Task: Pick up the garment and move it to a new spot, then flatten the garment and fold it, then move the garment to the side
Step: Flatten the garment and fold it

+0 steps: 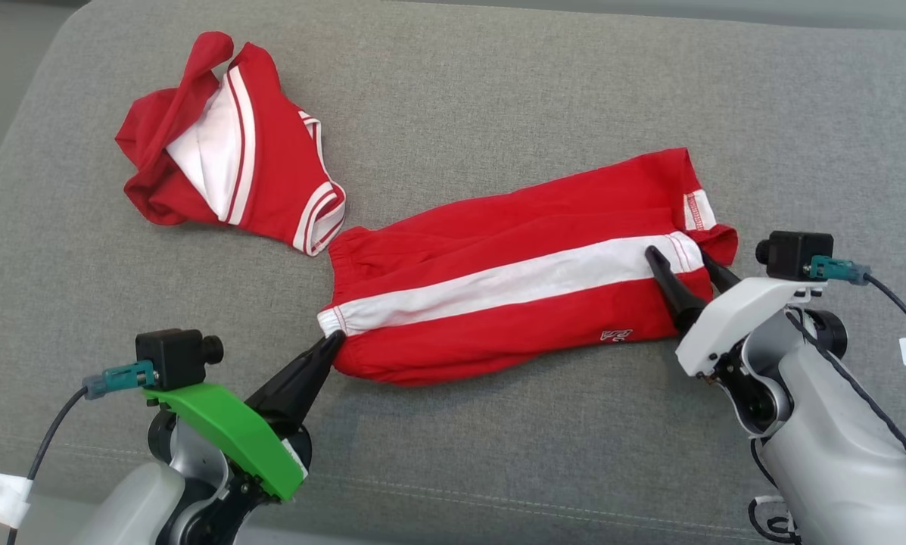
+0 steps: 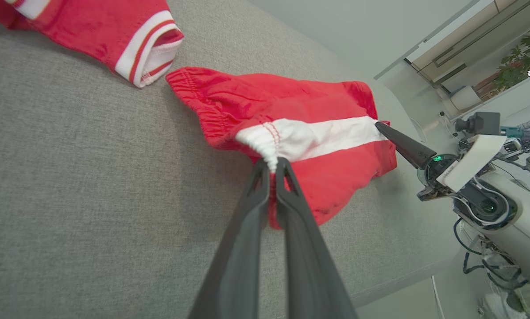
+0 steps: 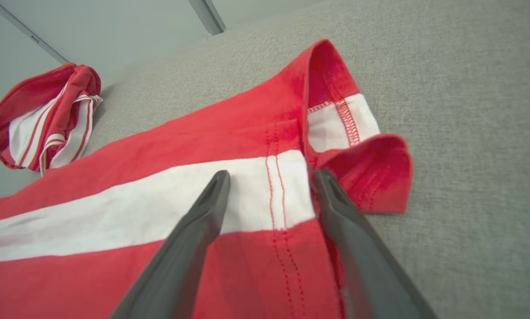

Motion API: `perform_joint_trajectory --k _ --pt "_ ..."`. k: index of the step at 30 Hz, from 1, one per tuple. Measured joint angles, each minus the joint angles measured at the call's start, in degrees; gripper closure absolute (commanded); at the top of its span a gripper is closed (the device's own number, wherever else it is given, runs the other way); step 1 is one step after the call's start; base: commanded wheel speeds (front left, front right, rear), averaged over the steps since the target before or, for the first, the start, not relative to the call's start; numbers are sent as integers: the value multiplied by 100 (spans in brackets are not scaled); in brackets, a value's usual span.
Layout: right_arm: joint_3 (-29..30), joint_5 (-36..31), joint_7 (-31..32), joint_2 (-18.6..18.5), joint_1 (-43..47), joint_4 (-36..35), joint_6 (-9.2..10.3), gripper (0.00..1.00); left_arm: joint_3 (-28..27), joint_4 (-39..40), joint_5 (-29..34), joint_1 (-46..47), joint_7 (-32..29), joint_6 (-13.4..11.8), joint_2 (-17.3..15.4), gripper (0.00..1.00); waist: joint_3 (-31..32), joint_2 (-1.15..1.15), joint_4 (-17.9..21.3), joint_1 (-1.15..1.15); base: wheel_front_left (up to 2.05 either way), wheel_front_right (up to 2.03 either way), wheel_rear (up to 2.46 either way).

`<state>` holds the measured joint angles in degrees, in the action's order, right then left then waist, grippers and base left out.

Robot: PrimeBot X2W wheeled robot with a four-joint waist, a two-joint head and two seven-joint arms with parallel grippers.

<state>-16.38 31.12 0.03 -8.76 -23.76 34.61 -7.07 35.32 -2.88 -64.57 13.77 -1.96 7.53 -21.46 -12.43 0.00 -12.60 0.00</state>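
The garment (image 1: 513, 303) is a pair of red shorts with a white side stripe, lying stretched out sideways on the grey cushion (image 1: 498, 91). My left gripper (image 1: 337, 337) is shut on its gathered waistband at the white stripe's end (image 2: 267, 148), fingers (image 2: 247, 221) pressed together. My right gripper (image 1: 678, 255) is open at the leg hem (image 3: 287, 186). One finger (image 3: 203, 212) rests over the white stripe, the other (image 3: 344, 212) sits at the hem's edge beside a turned-back flap (image 3: 371, 173). In the left wrist view the right arm's dark finger (image 2: 402, 144) touches the far end of the shorts (image 2: 318, 133).
A second red garment with white trim (image 1: 256, 166) lies crumpled at the cushion's far left, its cuff (image 2: 145, 53) close to the shorts' waistband. Bare cushion spreads behind and to the right (image 3: 468, 110). A seam runs near the front edge (image 1: 498, 496).
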Motion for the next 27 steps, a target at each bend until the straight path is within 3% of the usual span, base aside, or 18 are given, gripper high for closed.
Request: perform_joint_trajectory --k 9,10,11,12,13,21,27 --pt "-112 -14 4 121 138 102 2 2 40 -5 -132 -10 58 0 -97 100 86 0 105 0 0 0 0" --pt "-109 -16 9 114 143 121 2 35 53 -5 -133 -10 58 0 -97 100 95 0 115 0 0 0 0" --pt "-110 -16 12 112 147 141 2 56 62 -4 -141 -10 58 0 -97 100 104 0 123 0 0 0 0" --pt "-112 -16 31 116 147 158 2 70 69 -4 -149 -10 59 0 -97 100 111 0 129 0 0 0 0" --pt "-112 -16 46 122 148 188 3 97 86 -4 -176 -11 59 0 -98 100 127 0 137 0 0 0 0" --pt "-125 -45 -100 122 147 138 3 100 138 -4 -210 -17 157 0 -111 100 178 0 144 0 0 0 0" --pt "-127 -165 -610 111 76 -154 3 100 104 9 -216 -19 346 0 -118 100 237 0 161 0 0 0 0"
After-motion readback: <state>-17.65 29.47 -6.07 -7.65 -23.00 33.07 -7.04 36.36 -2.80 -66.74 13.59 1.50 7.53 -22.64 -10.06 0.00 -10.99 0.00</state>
